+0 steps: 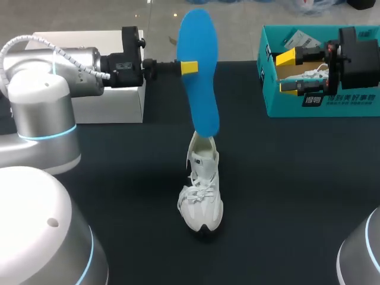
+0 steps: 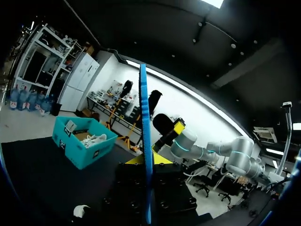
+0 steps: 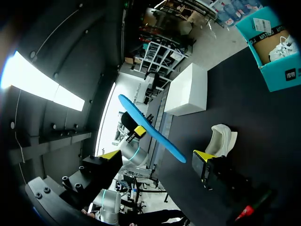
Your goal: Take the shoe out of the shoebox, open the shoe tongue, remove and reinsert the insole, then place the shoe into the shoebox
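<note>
Head view shows the blue insole (image 1: pixel 205 98) hanging upright over the table (image 1: pixel 285 190), with the left jaws clamped on its edge. Its lower end is still well above the heel opening of the white shoe (image 1: pixel 202 196). The right jaws stand apart and empty over the teal shoebox (image 1: pixel 320 105). To me the insole looks light, thin and bendy, so a hold nearer the entering end should steer it better.
</note>
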Controlling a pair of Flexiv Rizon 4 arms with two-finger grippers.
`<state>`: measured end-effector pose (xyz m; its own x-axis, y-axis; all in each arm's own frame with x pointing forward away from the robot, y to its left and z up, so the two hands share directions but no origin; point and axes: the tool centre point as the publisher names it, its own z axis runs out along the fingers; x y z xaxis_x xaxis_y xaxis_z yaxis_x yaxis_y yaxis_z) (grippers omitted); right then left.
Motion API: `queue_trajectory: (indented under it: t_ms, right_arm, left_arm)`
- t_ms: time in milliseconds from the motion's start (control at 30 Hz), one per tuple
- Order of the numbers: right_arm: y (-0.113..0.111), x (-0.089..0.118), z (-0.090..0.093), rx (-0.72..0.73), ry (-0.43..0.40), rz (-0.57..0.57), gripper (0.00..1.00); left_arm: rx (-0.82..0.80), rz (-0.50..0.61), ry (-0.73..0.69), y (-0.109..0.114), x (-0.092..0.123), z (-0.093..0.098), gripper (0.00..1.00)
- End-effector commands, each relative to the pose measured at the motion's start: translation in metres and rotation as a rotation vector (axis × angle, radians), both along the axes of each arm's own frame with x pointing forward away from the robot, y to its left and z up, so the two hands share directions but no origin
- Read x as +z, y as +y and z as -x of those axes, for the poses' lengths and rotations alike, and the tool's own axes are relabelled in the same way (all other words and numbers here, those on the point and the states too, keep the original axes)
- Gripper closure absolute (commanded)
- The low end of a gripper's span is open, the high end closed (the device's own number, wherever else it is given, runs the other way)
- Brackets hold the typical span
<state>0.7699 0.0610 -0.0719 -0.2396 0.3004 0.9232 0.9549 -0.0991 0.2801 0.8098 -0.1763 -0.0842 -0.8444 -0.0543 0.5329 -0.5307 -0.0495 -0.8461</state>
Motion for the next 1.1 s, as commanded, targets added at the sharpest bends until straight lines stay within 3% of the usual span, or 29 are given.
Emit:
queue_trajectory:
  t_ms: [33, 300, 367, 633, 767, 967, 1100]
  right_arm:
    - [0.002, 0.0, -0.001, -0.001, 0.001, 0.001, 0.0]
    - [0.002, 0.0, -0.001, -0.001, 0.001, 0.001, 0.0]
    - [0.002, 0.0, -0.001, -0.001, 0.001, 0.001, 0.0]
    - [0.002, 0.0, -0.001, -0.001, 0.001, 0.001, 0.0]
    - [0.007, 0.026, 0.004, 0.016, -0.08, 0.19, 0.0]
    - [0.015, 0.034, 0.005, -0.024, -0.068, 0.502, 0.0]
    - [0.019, 0.033, 0.01, -0.024, -0.038, 0.59, 0.0]
  left_arm:
    - [-0.086, 0.157, 0.826, 0.0, 0.0, -0.004, 1.0]
    - [-0.107, 0.151, 0.826, -0.002, -0.002, -0.004, 1.0]
    - [-0.116, 0.173, 0.929, -0.006, -0.005, -0.004, 1.0]
    - [-0.174, 0.167, 0.954, -0.02, -0.016, -0.009, 1.0]
    - [-0.199, 0.162, 0.929, -0.025, -0.025, -0.011, 1.0]
    - [-0.224, 0.137, 0.948, -0.037, -0.038, -0.013, 1.0]
    - [-0.228, 0.108, 0.928, -0.044, -0.04, -0.016, 1.0]
